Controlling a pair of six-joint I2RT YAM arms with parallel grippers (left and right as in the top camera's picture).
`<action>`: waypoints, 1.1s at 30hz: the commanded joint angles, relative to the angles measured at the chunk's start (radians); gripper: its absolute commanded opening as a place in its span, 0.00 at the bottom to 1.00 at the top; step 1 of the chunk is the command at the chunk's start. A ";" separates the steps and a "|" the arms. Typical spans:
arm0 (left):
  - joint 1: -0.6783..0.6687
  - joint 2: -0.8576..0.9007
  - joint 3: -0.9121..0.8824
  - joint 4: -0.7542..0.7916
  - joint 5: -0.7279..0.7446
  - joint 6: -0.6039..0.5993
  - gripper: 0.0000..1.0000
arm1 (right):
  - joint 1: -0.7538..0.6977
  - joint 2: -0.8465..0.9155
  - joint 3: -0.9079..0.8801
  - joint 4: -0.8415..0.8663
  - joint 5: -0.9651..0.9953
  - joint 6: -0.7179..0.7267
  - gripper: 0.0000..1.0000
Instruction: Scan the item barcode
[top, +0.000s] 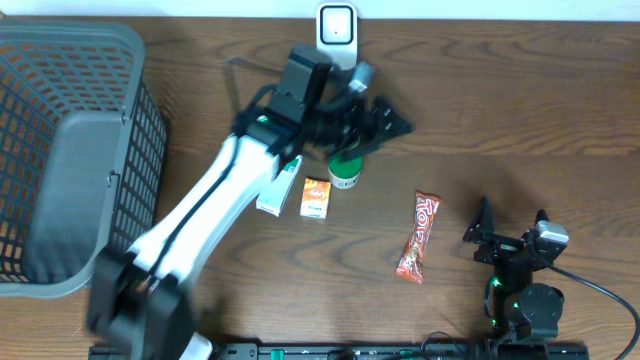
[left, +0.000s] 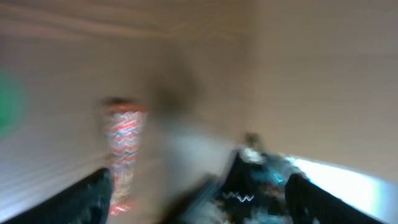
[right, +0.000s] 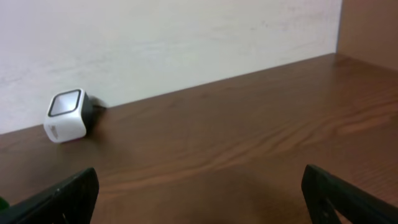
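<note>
Progress looks early: nothing is held, and nothing is presented to the white scanner (top: 337, 27) at the table's far edge. The left gripper (top: 385, 125) is seen with fingers apart and empty, just beside a green-topped container (top: 345, 172). The right gripper (top: 510, 228) is parked wide apart, empty. Pickup and scanning are judged not yet done.

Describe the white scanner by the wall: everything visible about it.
The scanner is a small white box with rounded corners, plastic by its look. One face holds a square grey window with a dark frame, and that face points upward. It stands upright on the wooden table at its far edge, close to the pale wall. Something dark, perhaps a cable, shows behind it. Only the table visibly touches it.
</note>
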 joint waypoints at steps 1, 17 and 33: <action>-0.006 -0.197 0.057 -0.200 -0.591 0.320 0.86 | 0.003 -0.002 -0.001 -0.004 0.004 -0.011 0.99; 0.078 -0.674 0.058 0.161 -1.405 1.044 0.86 | 0.003 -0.002 -0.001 -0.004 0.004 -0.011 0.99; 0.167 -1.006 -0.052 0.066 -1.253 1.156 0.87 | 0.003 -0.002 -0.001 -0.004 0.004 -0.011 0.99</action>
